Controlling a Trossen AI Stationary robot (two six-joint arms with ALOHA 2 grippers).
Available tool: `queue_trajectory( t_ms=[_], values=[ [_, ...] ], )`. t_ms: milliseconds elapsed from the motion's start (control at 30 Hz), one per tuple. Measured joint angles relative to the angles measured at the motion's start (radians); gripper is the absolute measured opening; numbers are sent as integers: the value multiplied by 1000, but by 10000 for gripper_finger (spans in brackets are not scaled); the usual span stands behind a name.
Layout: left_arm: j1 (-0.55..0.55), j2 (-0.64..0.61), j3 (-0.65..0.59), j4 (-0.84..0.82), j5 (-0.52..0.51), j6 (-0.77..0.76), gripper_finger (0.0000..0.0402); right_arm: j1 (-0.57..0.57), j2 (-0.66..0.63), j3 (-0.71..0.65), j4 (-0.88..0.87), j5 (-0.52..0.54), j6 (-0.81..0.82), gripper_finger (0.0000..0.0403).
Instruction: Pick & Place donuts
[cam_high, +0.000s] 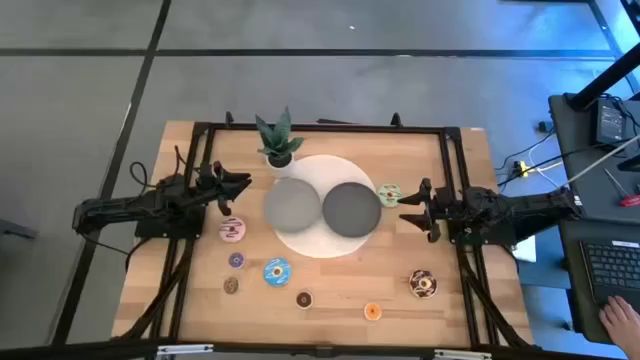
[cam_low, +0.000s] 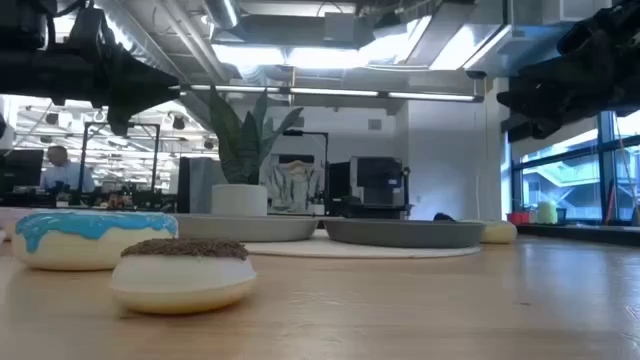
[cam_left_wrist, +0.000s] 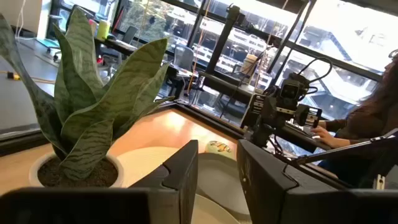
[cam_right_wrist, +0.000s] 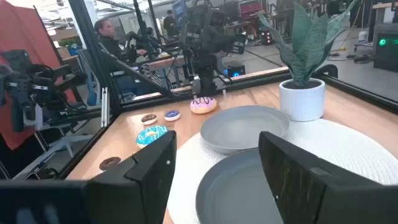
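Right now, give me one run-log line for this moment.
left gripper: open, beside plant | right gripper: open, by green donut | both grey plates empty | donuts unplaced

Shown were eight donuts (cam_high: 232, 230), two round grey plates (cam_high: 293, 204) on one white mat (cam_high: 325, 247), one potted plant (cam_high: 277, 140), and two robot arms, each bearing one gripper: left gripper (cam_high: 243, 187), right gripper (cam_high: 407, 211).
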Motion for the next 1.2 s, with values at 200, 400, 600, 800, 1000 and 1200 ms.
queue_trajectory(
  t_ms=[200,400,600,800,1000,1200],
  values=[
    [0,0,0,0,0,0,109,0,0,0,0,0,0,229],
    [0,0,0,0,0,0,106,0,0,0,0,0,0,229],
    [0,0,0,0,0,0,111,0,0,0,0,0,0,229],
    [0,0,0,0,0,0,108,0,0,0,0,0,0,229],
    [0,0,0,0,0,0,108,0,0,0,0,0,0,229],
    [0,0,0,0,0,0,111,0,0,0,0,0,0,229]
  ],
)
